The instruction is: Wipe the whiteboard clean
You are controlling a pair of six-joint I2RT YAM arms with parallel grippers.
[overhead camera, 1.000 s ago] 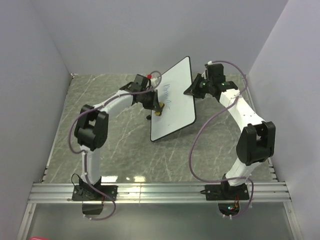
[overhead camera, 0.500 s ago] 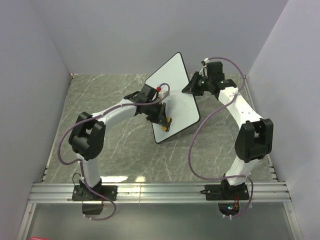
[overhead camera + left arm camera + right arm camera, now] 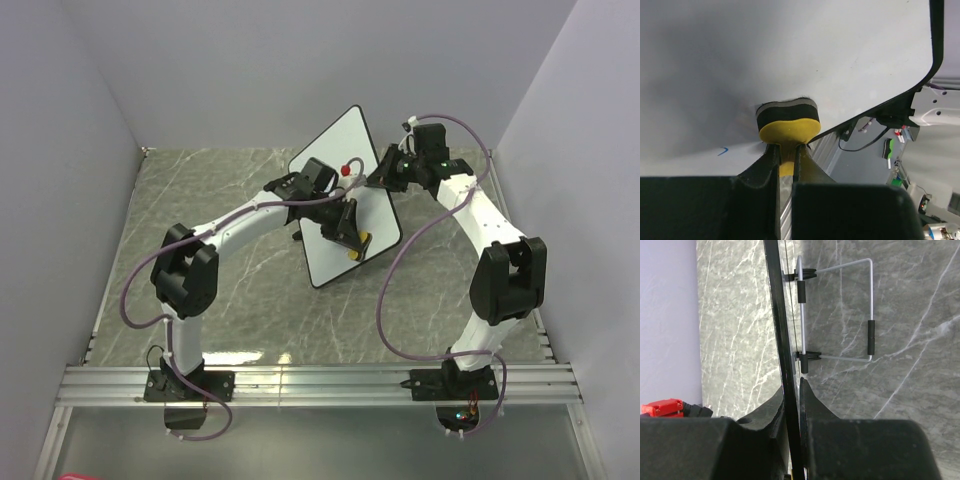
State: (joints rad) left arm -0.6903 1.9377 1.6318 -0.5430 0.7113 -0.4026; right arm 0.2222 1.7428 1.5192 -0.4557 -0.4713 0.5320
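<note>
Currently the whiteboard (image 3: pixel 335 140) stands tilted up on edge, its thin black rim pinched between the narrow-closed jaws of the right gripper (image 3: pixel 792 387). The board's white face lies directly ahead of the left gripper (image 3: pixel 786 150), whose jaws are clamped on the yellow eraser (image 3: pixel 788 122), with its pad pressed to the surface. A hard push could pivot the board in that edge pinch or slip it free. A small blue tick (image 3: pixel 723 150), just left of the fingers, could be missed.
</note>
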